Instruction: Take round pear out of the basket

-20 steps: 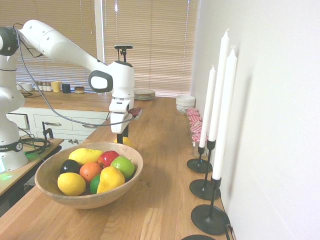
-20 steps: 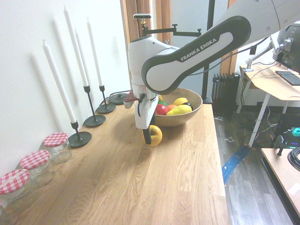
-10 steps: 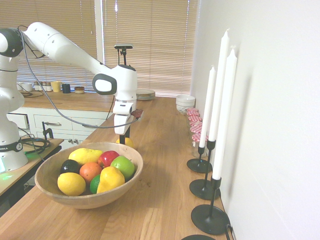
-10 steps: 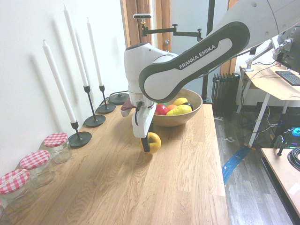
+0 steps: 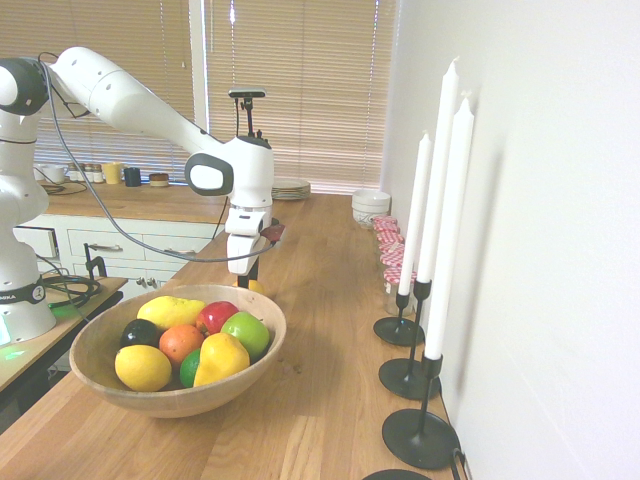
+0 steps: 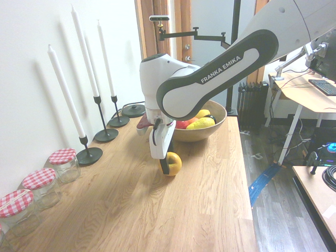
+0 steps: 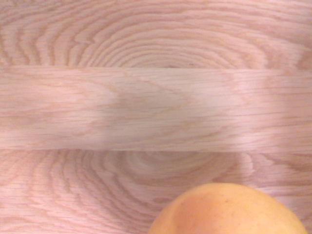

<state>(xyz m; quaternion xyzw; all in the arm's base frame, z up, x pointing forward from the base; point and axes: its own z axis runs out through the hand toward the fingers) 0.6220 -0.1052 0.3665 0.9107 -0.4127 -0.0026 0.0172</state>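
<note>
The round pear (image 6: 174,163), golden yellow with an orange blush, is outside the basket, down at the wooden countertop on the side away from the first exterior camera. My gripper (image 6: 165,167) is shut on it, dark fingers pointing straight down. I cannot tell whether the pear touches the wood. In the wrist view the round pear (image 7: 226,209) shows as an orange-yellow dome over bare wood grain. The basket (image 5: 180,402), a wide tan wooden bowl, holds several other fruits. From the first exterior view my gripper (image 5: 247,274) stands just behind the basket's far rim. The basket (image 6: 221,117) lies in front of the arm.
A green apple (image 5: 246,331), a tapered yellow pear (image 5: 222,358) and a lemon-like fruit (image 5: 142,367) lie in the basket. Black candlesticks (image 6: 89,155) with tall white candles line the wall. Jars with checked lids (image 6: 63,164) stand further along. Plates (image 5: 288,187) sit at the far end.
The arm has carried the round pear a little further from the basket along the counter and lowered it toward the wood. The grip has not changed.
</note>
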